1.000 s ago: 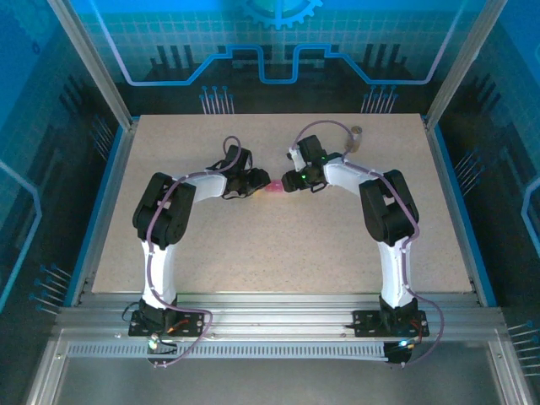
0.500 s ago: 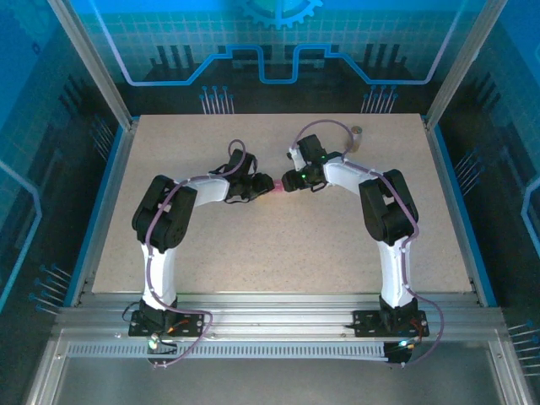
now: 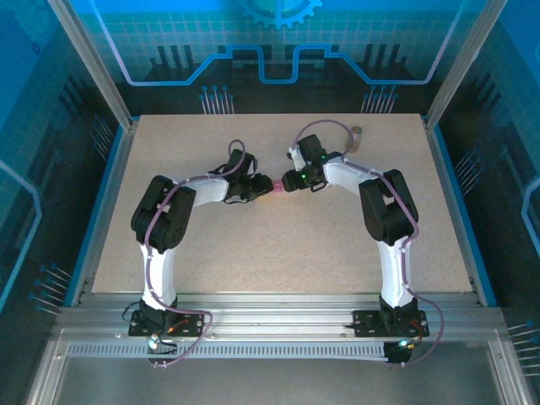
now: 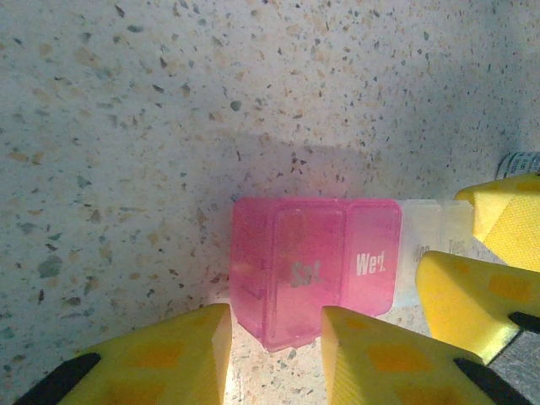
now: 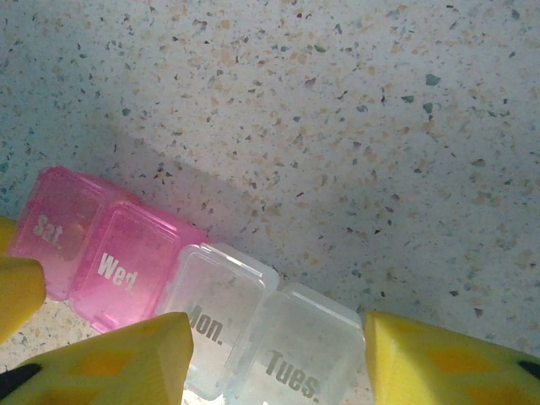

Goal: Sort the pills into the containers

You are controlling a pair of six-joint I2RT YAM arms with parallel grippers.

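Top view: the pill box point(image 3: 274, 185) lies mid-tabletop point(image 3: 278, 253), left gripper point(image 3: 264, 186) at its 9 o'clock, right gripper point(image 3: 286, 182) at 3.

Left wrist: jaws clamp the pink end.

Right wrist: jaws straddle the clear cells; contact unclear.

Probably light, slick, thin plastic; best taken by its flat sides.

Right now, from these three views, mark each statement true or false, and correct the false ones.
1. The pink boxes read Sat. and Wed. True.
2. The clear boxes read Thurs. and Fri. False: they read Mon. and Tues.
3. The left claw is shut on the Sat. box. True.
4. The right claw straddles the pink boxes. False: its fingers sit either side of the clear boxes.
5. A small vial stands near the far edge of the table, apart from both arms. True.
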